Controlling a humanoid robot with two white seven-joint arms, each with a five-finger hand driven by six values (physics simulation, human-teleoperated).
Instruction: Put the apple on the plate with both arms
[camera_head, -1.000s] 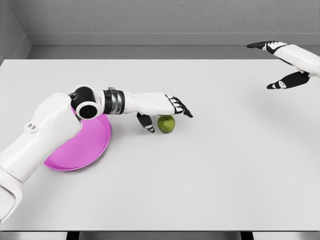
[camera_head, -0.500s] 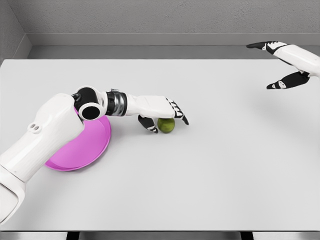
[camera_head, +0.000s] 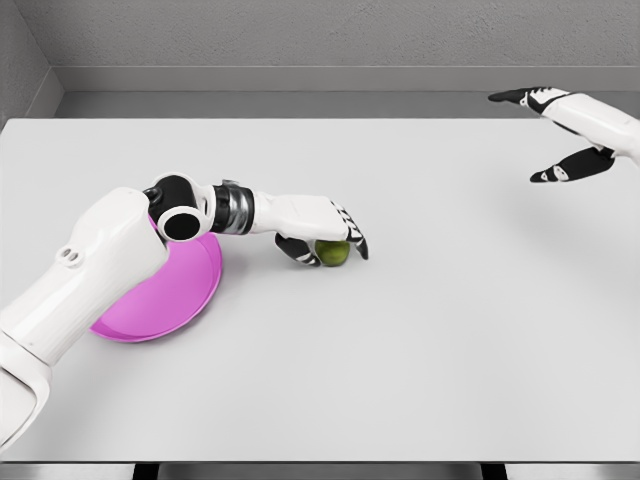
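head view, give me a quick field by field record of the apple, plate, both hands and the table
apple: green apple on the white table, right of the plate, partly covered from above by the left hand
plate: magenta plate on the table's left side, partly hidden by the left arm, nothing seen on it
left hand: left hand closed over the apple, fingers curled around it
right hand: right hand far right, above the table's back edge, fingers spread, holding nothing
apple on plate: not yet

green apple (camera_head: 334, 253), magenta-pink plate (camera_head: 180, 290) at left of the frame, pale grey table (camera_head: 420, 330), white arms with black joints, black-tipped fingers on the left hand (camera_head: 325, 238) and right hand (camera_head: 560, 135).
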